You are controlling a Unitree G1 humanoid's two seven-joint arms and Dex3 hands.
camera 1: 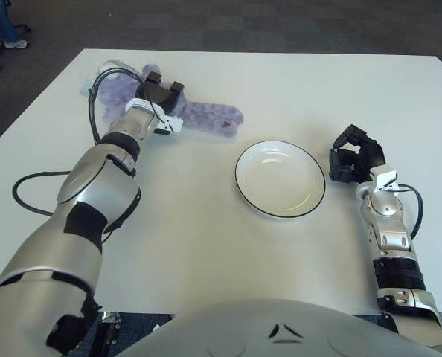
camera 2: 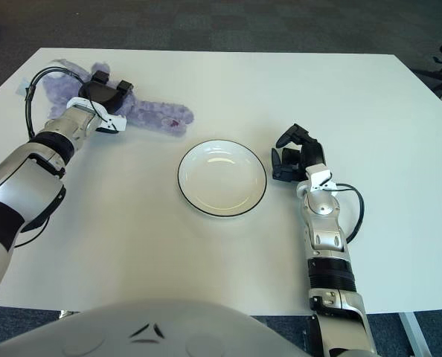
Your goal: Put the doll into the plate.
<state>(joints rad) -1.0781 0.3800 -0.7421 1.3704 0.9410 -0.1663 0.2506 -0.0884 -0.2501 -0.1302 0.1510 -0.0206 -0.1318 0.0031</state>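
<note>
Lying across the doll (camera 1: 199,114), left hand (camera 1: 160,95) fingers curl over its middle for lifting toward plate (camera 1: 245,186); right hand (camera 1: 355,160), fingers curled and holding nothing, shows idle right of it.

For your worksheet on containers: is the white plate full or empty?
Empty: the plate shows only bare white inside; the doll lies apart under the left hand.

Fuzzy purple doll (camera 1: 199,113) lying flat – left of empty white plate (camera 1: 280,178)

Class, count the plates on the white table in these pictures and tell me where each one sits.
1. The single white plate with a dark rim sits near the table's middle, between the purple doll under the left hand and the idle right hand.
</note>
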